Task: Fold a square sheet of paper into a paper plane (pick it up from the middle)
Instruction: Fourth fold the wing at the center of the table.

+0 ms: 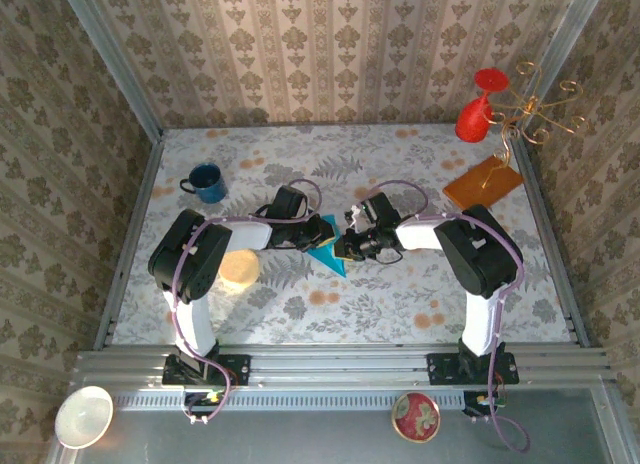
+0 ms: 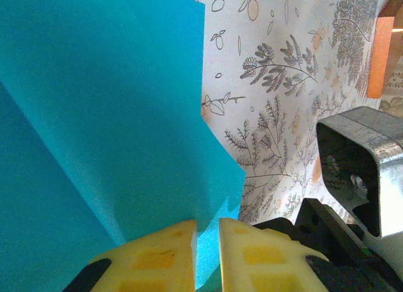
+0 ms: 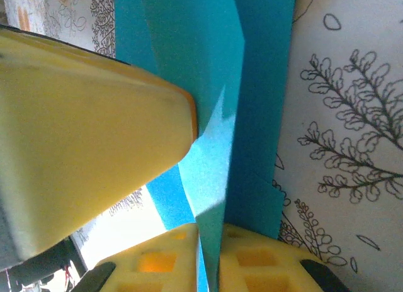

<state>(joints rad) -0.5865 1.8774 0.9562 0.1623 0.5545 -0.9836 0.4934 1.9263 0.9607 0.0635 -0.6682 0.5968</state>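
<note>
At the teal paper [image 2: 94,116] with narrowly set yellow fingers, the left gripper [image 2: 206,228] stands slightly open by a folded edge, and layered flaps rise just ahead of it. Opposite it, the right gripper [image 3: 208,232] is closing on the same paper with its own pads, the crease standing upright in front of them. Beyond both grippers lies the flowered table [image 1: 400,304], with the orange sheet [image 1: 483,183] and the blue mug [image 1: 205,182] well apart from them.

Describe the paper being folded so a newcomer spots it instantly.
On the floral table, look dead centre, where the left tool and right tool meet. Between them is the teal-blue folded paper, unlike the flat orange-brown sheet far right.
</note>
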